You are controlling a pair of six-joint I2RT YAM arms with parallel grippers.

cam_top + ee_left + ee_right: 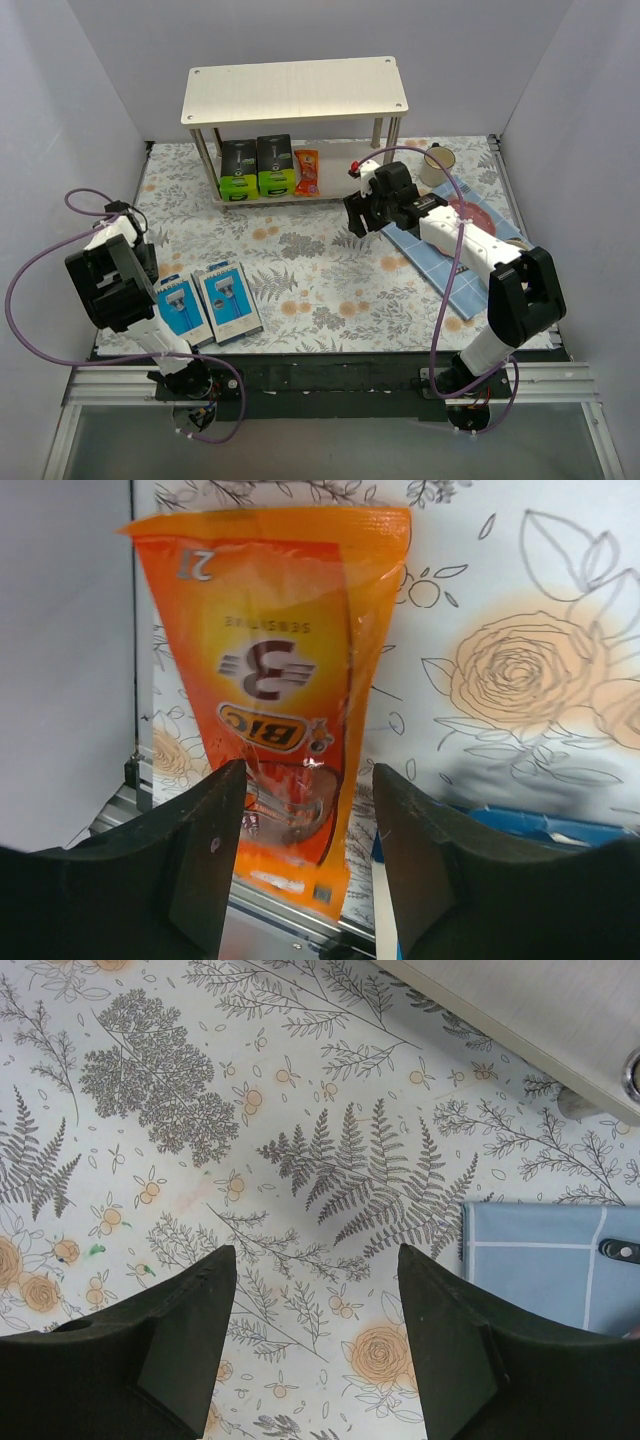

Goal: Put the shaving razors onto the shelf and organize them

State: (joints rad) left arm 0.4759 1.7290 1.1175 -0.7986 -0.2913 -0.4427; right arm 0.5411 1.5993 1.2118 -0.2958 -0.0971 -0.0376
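The shelf (pixel 297 90) stands at the far side of the floral tablecloth (pixel 300 265). Its top board is bare. On the lower tier, two black boxes with lime-green ends (pixel 257 168) stand side by side, touching, with one orange packet (pixel 307 171) just beside them on the right. Two blue-and-white razor boxes (pixel 207 303) lie flat on the cloth near the left arm's base, side by side and well apart from the shelf. The left gripper (pixel 310 780) is closing on a second orange BIC razor packet (pixel 270 660). The fingers (pixel 215 850) are either side of its lower part, which narrows and creases between them, and its printed face reads upside down in the wrist view. Behind that packet, the side wall and the table's edge are visible. The right gripper (pixel 315 1260) hangs over the cloth in front of the shelf's right end, jaws apart with nothing between them. A corner of the blue tiled mat (pixel 540 1260) lies near it, to the right. A beige mug (pixel 437 165) stands beside the shelf's right legs.
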